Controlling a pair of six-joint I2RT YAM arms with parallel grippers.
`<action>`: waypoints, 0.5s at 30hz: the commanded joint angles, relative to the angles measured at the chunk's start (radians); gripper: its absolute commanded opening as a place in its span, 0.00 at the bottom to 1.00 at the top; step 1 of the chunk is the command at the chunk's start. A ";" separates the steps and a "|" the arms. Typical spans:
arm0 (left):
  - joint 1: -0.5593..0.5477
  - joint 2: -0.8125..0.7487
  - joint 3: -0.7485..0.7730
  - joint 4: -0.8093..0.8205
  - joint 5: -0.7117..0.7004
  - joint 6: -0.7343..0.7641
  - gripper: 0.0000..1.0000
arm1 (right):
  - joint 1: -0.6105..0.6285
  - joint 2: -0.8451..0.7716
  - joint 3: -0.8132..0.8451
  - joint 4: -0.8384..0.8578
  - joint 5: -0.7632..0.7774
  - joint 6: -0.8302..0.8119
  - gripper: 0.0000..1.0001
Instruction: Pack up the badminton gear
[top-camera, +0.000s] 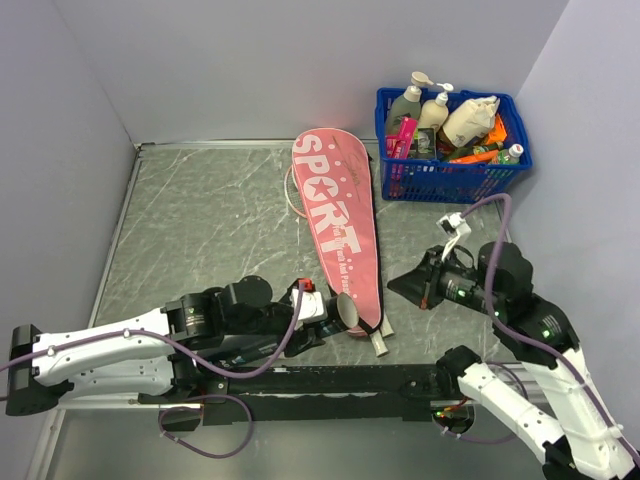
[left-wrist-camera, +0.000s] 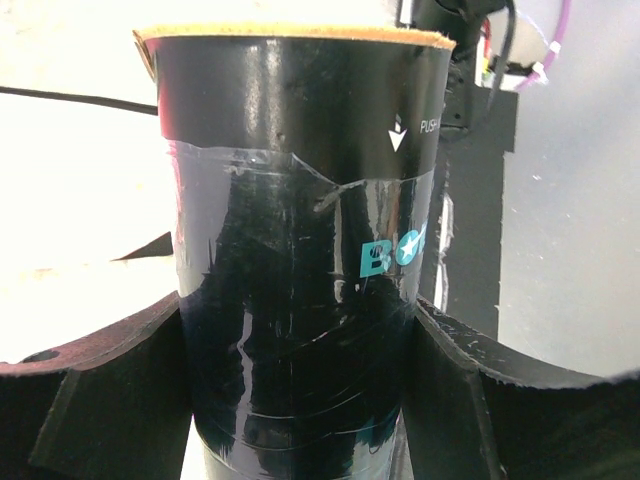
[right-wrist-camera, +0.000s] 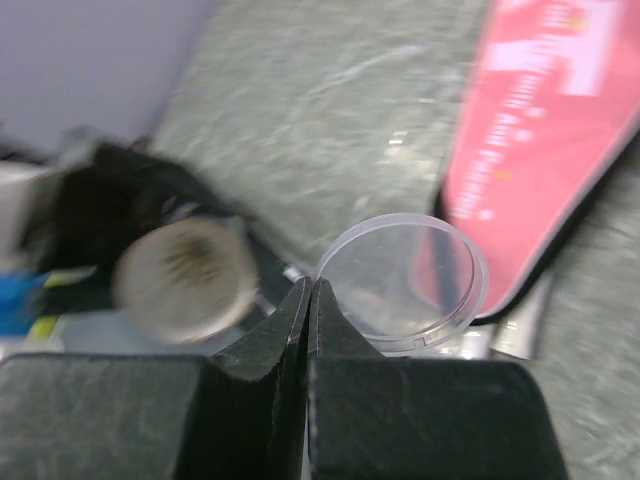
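Low centre of the top view: holds the black tube (left-wrist-camera: 300, 300) across its body between the left fingers (left-wrist-camera: 455, 365), spread wide, one on each side. Just right of that, pinches a clear cap (right-wrist-camera: 405, 285) by its rim in the right fingers (right-wrist-camera: 305, 320), pressed fully together. In the right wrist view, finds the tube's round tan end left of the cap, near but apart, facing the lens; reads the long axis as aimed at the right arm, the nearer one for capping. Calls for a short leftward carry, cap square to that axis. Farther up the worktop (top-camera: 220, 230): pink racket cover (top-camera: 338, 230) lying lengthwise, white handles (top-camera: 378, 342) poking from its near end. Upper right: blue basket (top-camera: 450, 180) of bottles.
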 joint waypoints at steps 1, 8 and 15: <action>-0.024 0.010 0.045 0.041 0.054 -0.033 0.01 | 0.014 -0.021 0.049 -0.024 -0.230 -0.029 0.00; -0.039 -0.003 0.040 0.047 0.074 -0.028 0.01 | 0.049 -0.038 0.016 0.067 -0.371 0.017 0.00; -0.046 -0.020 0.037 0.044 0.083 -0.022 0.01 | 0.164 -0.004 -0.021 0.176 -0.361 0.064 0.00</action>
